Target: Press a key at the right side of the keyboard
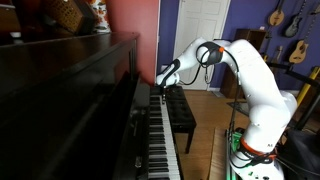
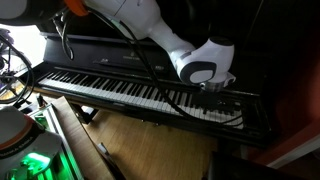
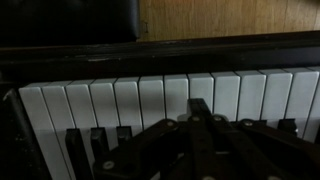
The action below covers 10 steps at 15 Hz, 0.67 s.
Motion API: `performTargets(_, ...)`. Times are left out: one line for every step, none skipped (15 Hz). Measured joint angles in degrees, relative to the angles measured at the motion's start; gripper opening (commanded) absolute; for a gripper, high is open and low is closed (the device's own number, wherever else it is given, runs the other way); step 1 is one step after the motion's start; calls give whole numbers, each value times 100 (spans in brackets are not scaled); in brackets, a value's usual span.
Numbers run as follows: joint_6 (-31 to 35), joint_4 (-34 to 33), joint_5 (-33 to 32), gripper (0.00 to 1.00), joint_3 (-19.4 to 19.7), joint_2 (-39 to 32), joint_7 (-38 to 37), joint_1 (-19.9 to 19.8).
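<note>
The keyboard (image 2: pixel 120 92) is a long row of white and black keys on a dark glossy upright piano; it also shows in an exterior view (image 1: pixel 159 130) and fills the wrist view (image 3: pixel 120 100). My gripper (image 2: pixel 217 92) is at the row's far end, low over the keys. In the wrist view the fingers (image 3: pixel 200 108) are pressed together, tip over a white key; I cannot tell if it touches. In an exterior view the gripper (image 1: pixel 160 83) is at the far end of the keys.
A black padded bench (image 1: pixel 180 112) stands beside the piano. The piano's dark front panel (image 1: pixel 70 100) rises right behind the keys. Guitars (image 1: pixel 298 40) hang on the far wall. A wooden floor (image 2: pixel 150 145) lies below.
</note>
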<state>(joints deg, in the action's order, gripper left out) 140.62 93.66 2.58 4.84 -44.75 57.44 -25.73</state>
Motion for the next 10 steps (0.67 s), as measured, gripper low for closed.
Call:
performTargets(0,22,-6,27,0,60,0,4)
performTargets(0,52,-14,33,0,127,-2,9)
performTargets(2,94,-21,40,0,199,-3,14)
performTargets(2,134,-28,49,0,266,-3,18)
performTargets(2,174,-30,56,0,333,-3,23)
performTargets(3,219,-30,64,0,401,-3,28)
performTargets(3,272,-30,71,-1,472,-3,31)
performTargets(4,320,-30,78,-1,534,-3,33)
performTargets(4,369,-30,86,0,601,-3,35)
performTargets(6,422,-30,93,0,666,-3,35)
